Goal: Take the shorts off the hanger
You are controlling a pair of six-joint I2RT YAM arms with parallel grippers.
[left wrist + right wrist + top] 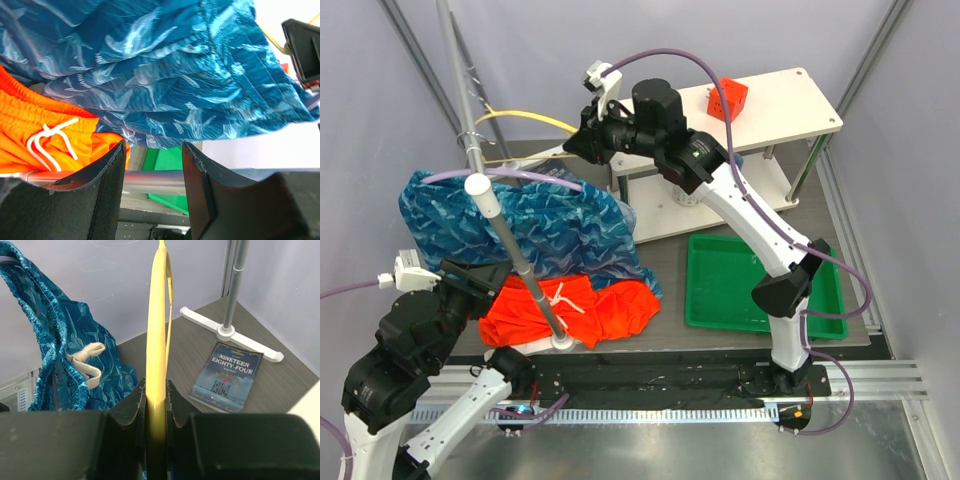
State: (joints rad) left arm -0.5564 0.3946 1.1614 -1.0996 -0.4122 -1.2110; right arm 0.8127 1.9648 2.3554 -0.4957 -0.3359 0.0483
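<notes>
Pinching yellow hanger (pixel 156 330), R claw (pixel 156 388) clamped tight; L claw (pixel 153 150) half-spread, prob. empty, by teal shorts (pixel 175 75).

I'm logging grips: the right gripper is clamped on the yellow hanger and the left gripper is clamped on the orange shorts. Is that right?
Not quite. The left gripper is open and holds nothing: the left wrist view shows its jaws apart, the orange shorts beside them, ungripped. The right gripper is clamped on the yellow hanger, as you said.
</notes>
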